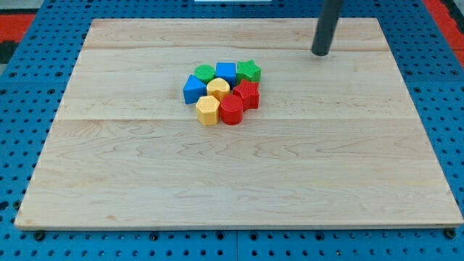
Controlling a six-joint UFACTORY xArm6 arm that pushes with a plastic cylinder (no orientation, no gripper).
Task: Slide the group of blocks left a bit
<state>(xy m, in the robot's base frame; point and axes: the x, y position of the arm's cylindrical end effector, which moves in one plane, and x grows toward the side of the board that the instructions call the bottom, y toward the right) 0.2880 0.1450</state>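
A tight group of blocks sits a little above the board's middle. At its top are a green block [204,72], a blue cube [226,72] and a green star [249,70]. Below them are a blue block [193,89], a yellow block [218,88] and a red block [248,94]. At the bottom are a yellow hexagon [207,110] and a red cylinder [231,110]. My tip [320,53] is moving near the view's top right, well to the right of and above the group, touching no block.
The wooden board [239,181] lies on a blue pegboard surface [22,145]. Red areas show at the view's top corners.
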